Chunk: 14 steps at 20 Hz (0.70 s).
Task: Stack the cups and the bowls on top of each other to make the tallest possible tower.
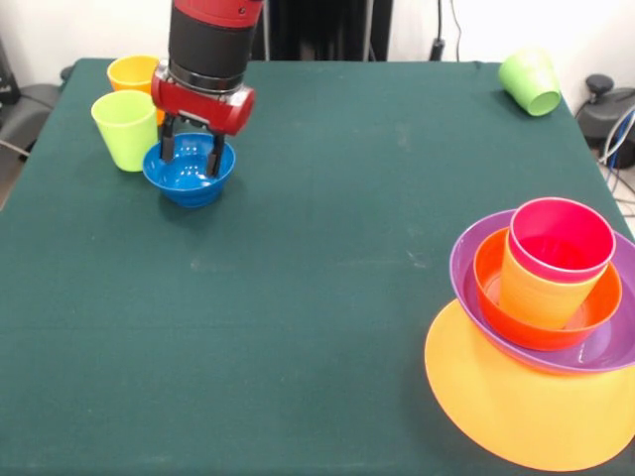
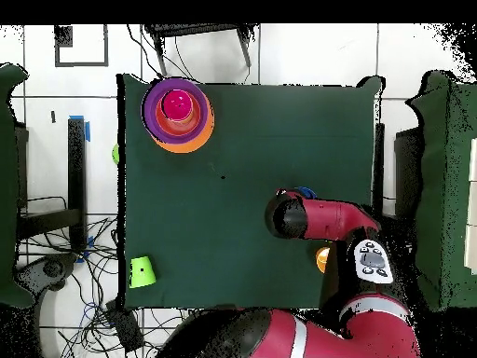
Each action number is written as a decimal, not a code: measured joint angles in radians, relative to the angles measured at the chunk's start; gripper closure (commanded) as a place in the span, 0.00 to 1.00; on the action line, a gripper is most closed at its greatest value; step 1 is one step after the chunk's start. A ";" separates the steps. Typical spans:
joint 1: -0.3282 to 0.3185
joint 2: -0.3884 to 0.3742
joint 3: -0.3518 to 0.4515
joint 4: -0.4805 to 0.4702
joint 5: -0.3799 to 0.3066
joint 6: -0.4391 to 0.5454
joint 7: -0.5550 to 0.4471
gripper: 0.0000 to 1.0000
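My gripper [image 1: 190, 154] is open, its fingertips down in the small blue bowl [image 1: 189, 177] at the far left; a sliver of the bowl shows in the overhead view [image 2: 306, 193] beside my arm. A lime green cup [image 1: 124, 129] stands upright just left of the bowl, with an orange cup [image 1: 134, 72] behind it [image 2: 322, 259]. A green cup [image 1: 531, 81] lies on its side at the far right corner [image 2: 142, 272]. The tower [image 2: 177, 112] stands near right: orange-yellow bowl [image 1: 516, 407], purple bowl [image 1: 605, 349], red-orange bowl [image 1: 536, 335], yellow cup [image 1: 536, 293], red cup [image 1: 561, 243].
The green table [image 1: 317, 297] has its right edge close to the tower. In the overhead view my arm [image 2: 326, 219] hides the gripper and the lime cup. A small green thing [image 2: 115, 154] shows just off the table's edge.
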<state>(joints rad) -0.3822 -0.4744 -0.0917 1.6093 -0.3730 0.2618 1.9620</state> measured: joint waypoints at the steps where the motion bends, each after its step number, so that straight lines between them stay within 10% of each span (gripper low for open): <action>1: -0.004 0.007 0.000 0.008 0.000 -0.013 0.000 0.00; 14: -0.010 0.015 0.000 0.060 0.000 -0.038 0.000 0.00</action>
<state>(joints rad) -0.3925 -0.4593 -0.0916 1.6697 -0.3728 0.2237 1.9620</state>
